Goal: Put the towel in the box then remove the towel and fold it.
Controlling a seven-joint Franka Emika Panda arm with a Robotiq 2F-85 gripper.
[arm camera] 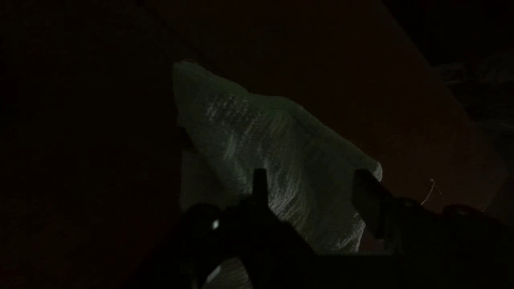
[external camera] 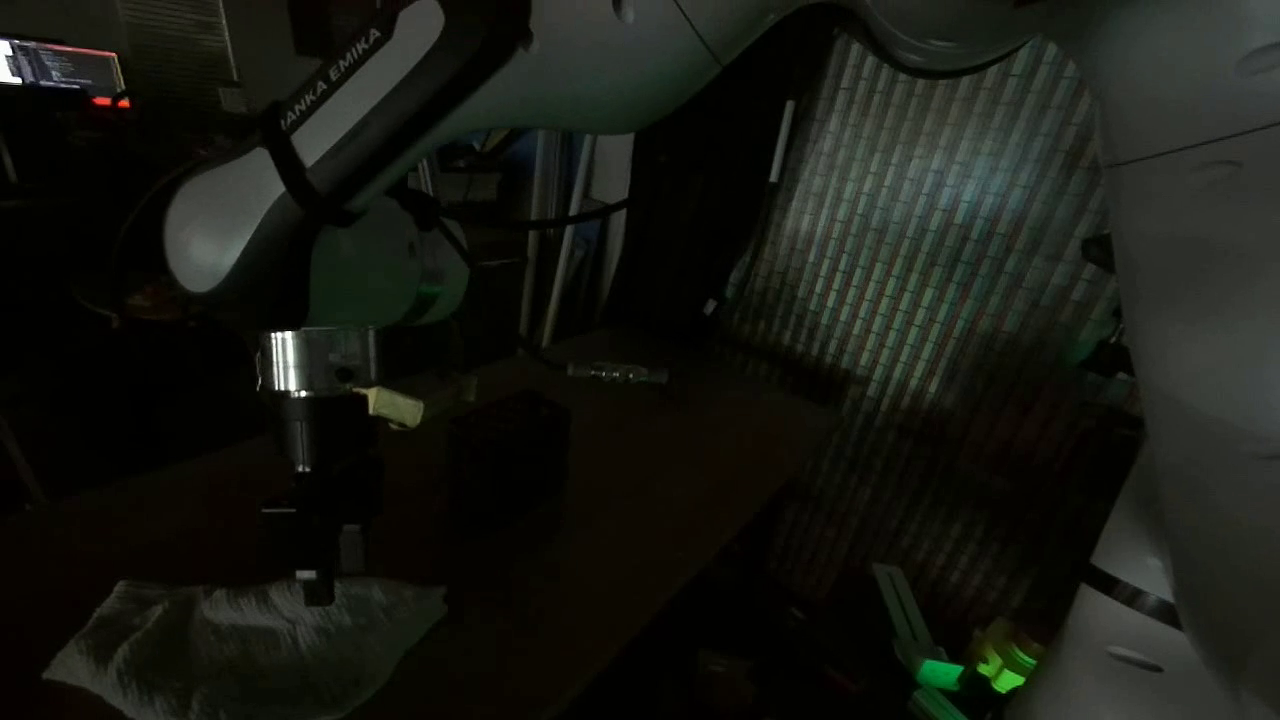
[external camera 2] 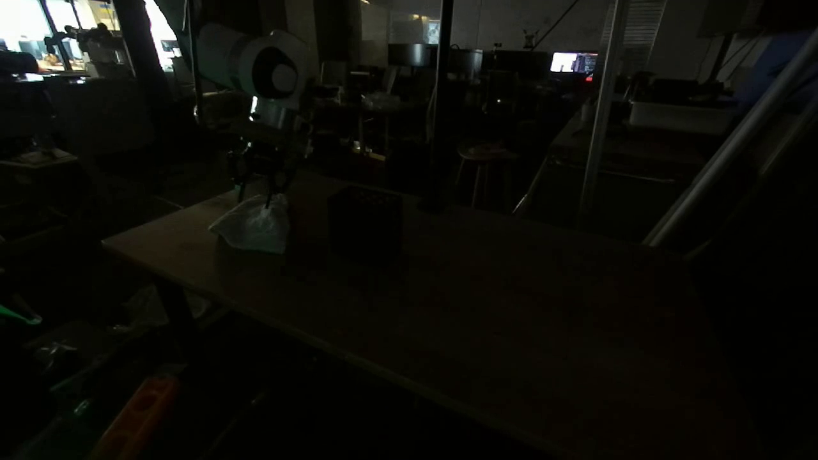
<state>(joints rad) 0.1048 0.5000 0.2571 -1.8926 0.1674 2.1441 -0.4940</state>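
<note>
Whitish towel is seen beneath the parted gripper, outside the box beside it. Folding is judged unfinished; boxing cannot be confirmed.

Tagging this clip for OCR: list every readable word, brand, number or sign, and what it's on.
"ANKA EMIKA": on the pale arm panel, in an exterior view; start of the first word cut off.
Lit screen, in both exterior views: what looks like text, too small to read.
Towel and box: none I can make out; the box is too dark to be sure.
</note>
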